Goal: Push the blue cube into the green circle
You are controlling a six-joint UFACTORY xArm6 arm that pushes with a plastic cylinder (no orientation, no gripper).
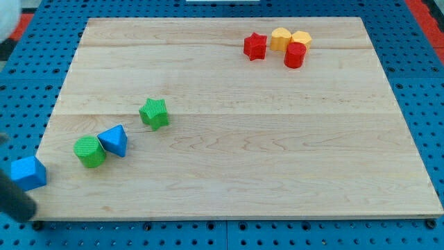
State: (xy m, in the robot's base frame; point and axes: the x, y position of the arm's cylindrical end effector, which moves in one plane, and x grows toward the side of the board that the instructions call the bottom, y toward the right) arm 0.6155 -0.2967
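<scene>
The blue cube (29, 172) sits at the board's left edge, low in the view. The green circle (89, 151), a short green cylinder, lies to its right and slightly higher, clearly apart from it. A blue triangular block (114, 141) touches the green circle's right side. A dark blurred rod shows in the bottom left corner. My tip (23, 208) is just below the blue cube, off the board's left edge; I cannot tell whether it touches the cube.
A green star (154, 113) lies up and right of the blue triangular block. At the view's top right a red star (255, 46), two yellow blocks (281, 38) (301, 39) and a red cylinder (295, 55) cluster together. Blue pegboard (423, 83) surrounds the wooden board (243, 153).
</scene>
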